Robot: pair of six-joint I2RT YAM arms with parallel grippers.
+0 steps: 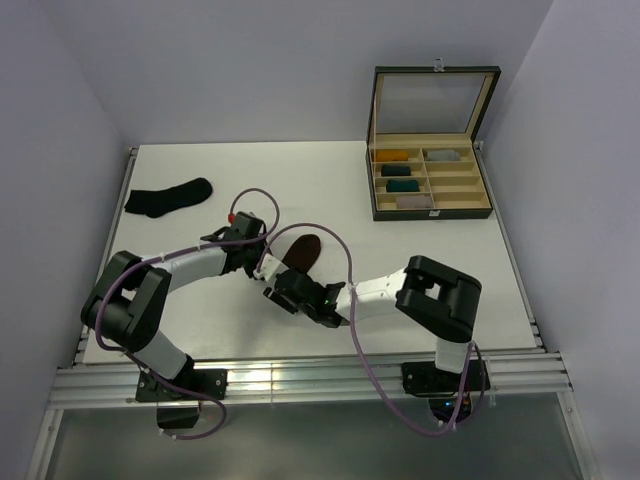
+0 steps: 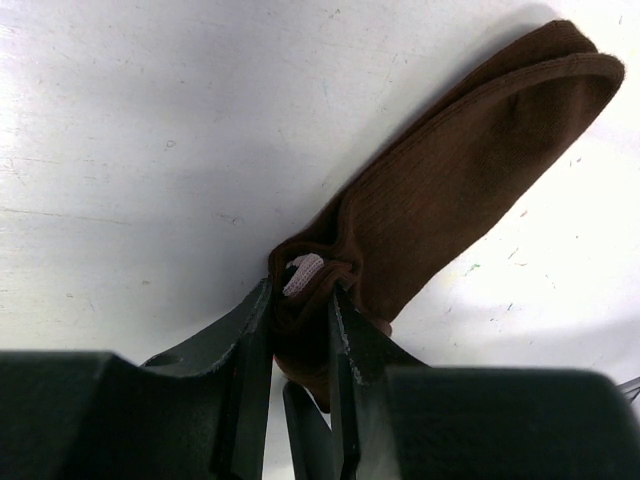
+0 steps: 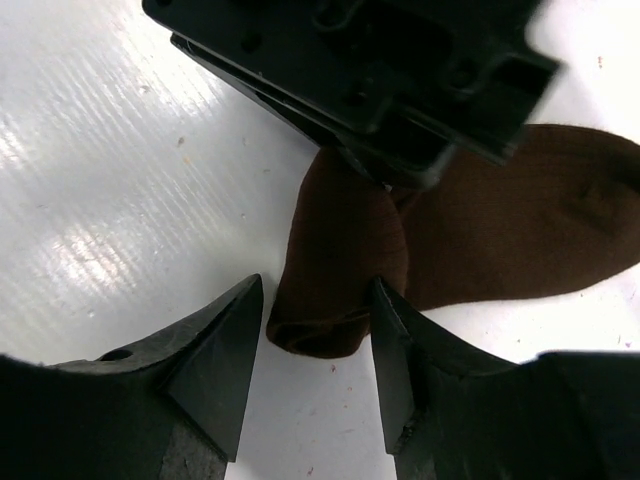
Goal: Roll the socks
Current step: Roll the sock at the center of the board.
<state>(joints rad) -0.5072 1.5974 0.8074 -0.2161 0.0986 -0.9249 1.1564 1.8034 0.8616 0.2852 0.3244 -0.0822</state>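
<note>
Far left on the table [image 1: 170, 235], the black sock [image 1: 168, 197] lies flat and alone, well apart from both arms; that one is not yet rolled.

Move right and you reach your left gripper [image 2: 303, 295]. Its jaws are pinched narrow on the cuff end of the brown sock [image 2: 460, 180], with a bit of pale stripe bunched between them. That pinch reads as an anchor, pinning the cuff so the fabric has something to turn around. The sock sits mid-table, toe pointing toward the far side, cuff end doubled over near you.

Just right of that, your right gripper [image 3: 315, 295] has its jaws standing apart, straddling the folded lump — one finger against the fabric, a gap at the other, so nothing is gripped. I'd judge it is set there to take the fold and tuck it onward.

Far right, the open box [image 1: 432, 213] holds rolled bundles [image 1: 412, 185] in its compartments, lid up — probably where finished rolls go.
</note>
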